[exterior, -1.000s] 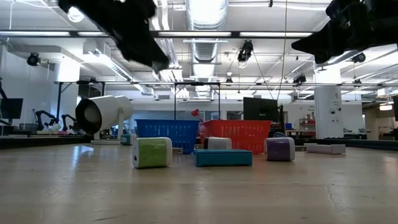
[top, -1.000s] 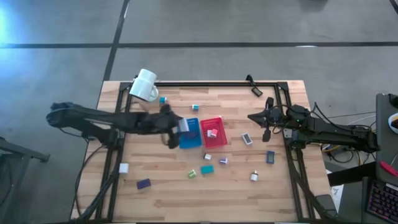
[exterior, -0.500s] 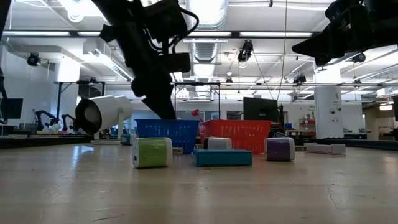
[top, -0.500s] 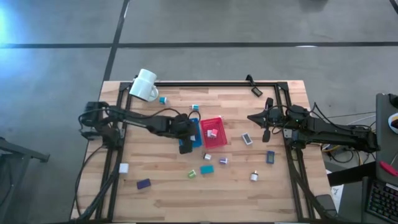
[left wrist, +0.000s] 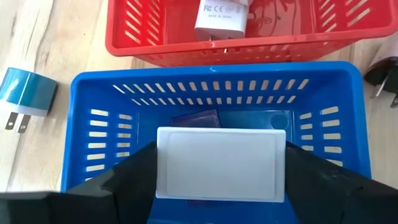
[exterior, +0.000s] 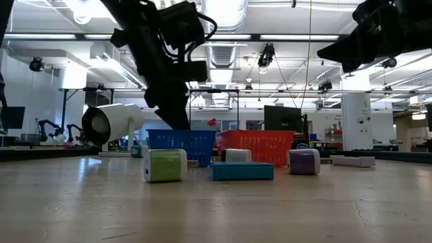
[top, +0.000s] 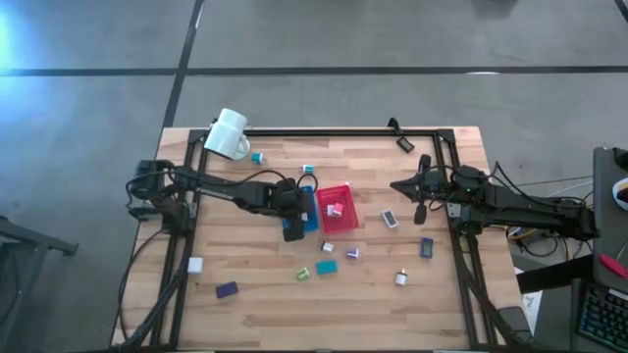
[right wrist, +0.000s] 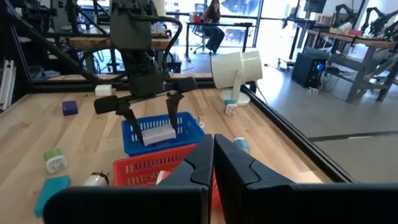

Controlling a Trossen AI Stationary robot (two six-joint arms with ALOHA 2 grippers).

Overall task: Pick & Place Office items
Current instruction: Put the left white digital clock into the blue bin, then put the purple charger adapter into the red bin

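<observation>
— Comparing with a second ago: any change?
— Left claw [left wrist: 219,186] has moved over the blue tray [top: 300,218], fingers spread around a white block [left wrist: 219,163] held above the tray. Right claw [top: 420,191], pressed together, unmoved at 3 o'clock of the surface [top: 265,304].
— Count?
— Trays: two, blue and red tray [top: 336,208]. White cylinder on a stand: one, 11 o'clock. Loose items: about ten, mostly toward 6 o'clock.

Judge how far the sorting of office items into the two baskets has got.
Done: a white charger lies in the red basket. In hand: the left gripper holds a white block over the blue basket. Left: about a dozen items, like the green block, remain on the table.
</observation>
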